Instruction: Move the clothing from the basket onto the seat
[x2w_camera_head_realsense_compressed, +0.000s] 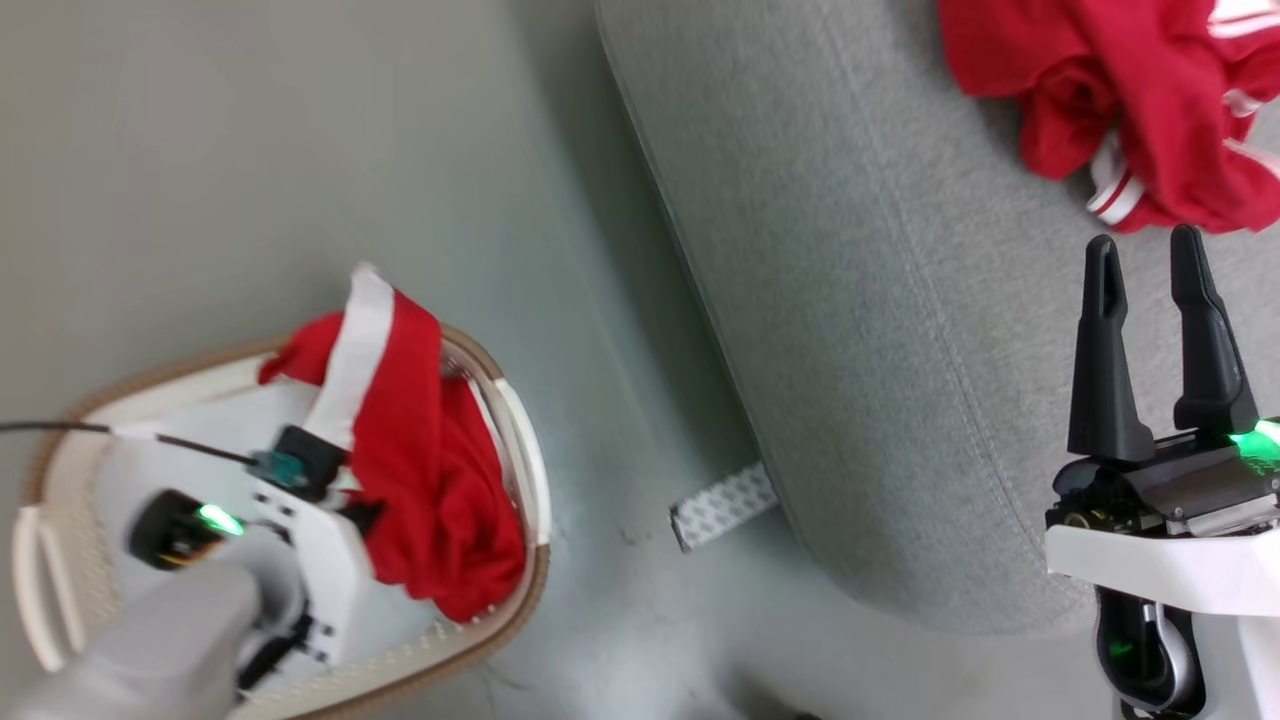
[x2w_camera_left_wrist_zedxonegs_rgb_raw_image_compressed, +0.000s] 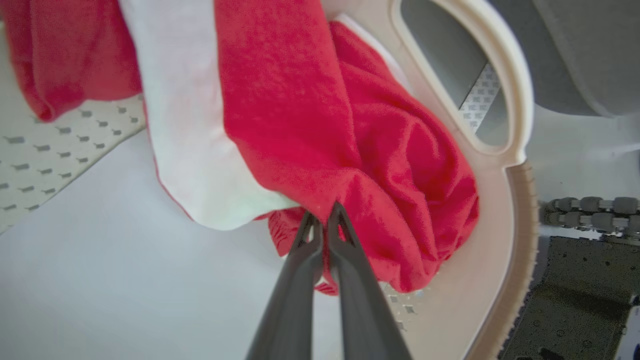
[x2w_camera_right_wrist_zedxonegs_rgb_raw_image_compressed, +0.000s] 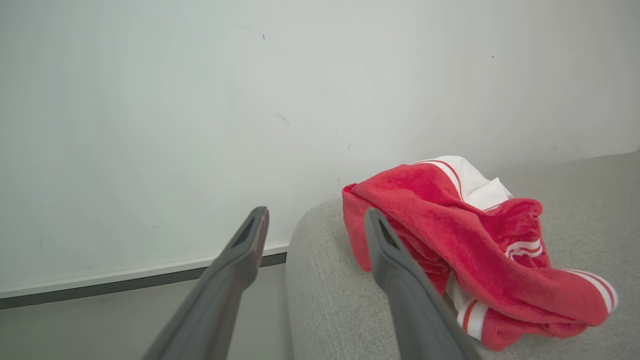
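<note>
A red garment (x2w_camera_head_realsense_compressed: 430, 480) with a broad white band lies bunched inside a white laundry basket (x2w_camera_head_realsense_compressed: 527, 455), heaped against the side wall by one handle. Its white band reaches up over the basket's brown rim. The left claw (x2w_camera_left_wrist_zedxonegs_rgb_raw_image_compressed: 322, 215) reaches down into the basket and is clenched on a fold of this garment, with red fabric pinched between its two dark fingers. The basket stands on a pale grey floor (x2w_camera_head_realsense_compressed: 250, 150), beside a large light grey seat (x2w_camera_head_realsense_compressed: 900, 350). A small patterned white strip (x2w_camera_head_realsense_compressed: 722, 505) lies on the floor at the foot of the seat's edge. A second red garment (x2w_camera_head_realsense_compressed: 1130, 100), with thin red-and-white striped cuffs, lies crumpled on the seat near one rounded corner. The right claw (x2w_camera_head_realsense_compressed: 1143, 238) hovers over the seat just short of that garment, its fingers spread apart and holding nothing.
</note>
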